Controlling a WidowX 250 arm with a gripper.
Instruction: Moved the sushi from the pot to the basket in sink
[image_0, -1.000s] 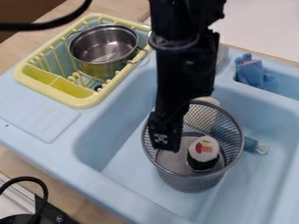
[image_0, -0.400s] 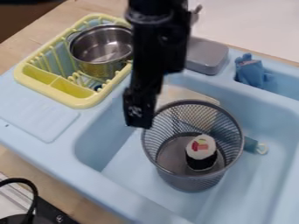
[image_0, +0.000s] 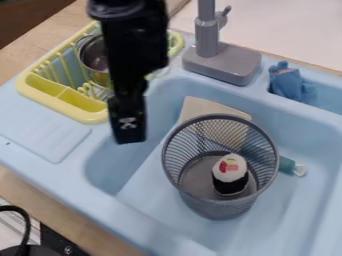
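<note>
Sushi (image_0: 230, 175) upright in mesh basket (image_0: 212, 207), white mark (image_0: 127, 123) on black gripper (image_0: 131, 138), open or closed I cannot tell

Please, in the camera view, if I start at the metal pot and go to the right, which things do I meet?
Metal pot → gripper → sushi inside the mesh basket → blue object at the sink's back.

A toy kitchen is shown by a blue sink (image_0: 143, 185), faucet (image_0: 208, 41) at one o'clock, dish rack (image_0: 83, 117) at ten.
</note>
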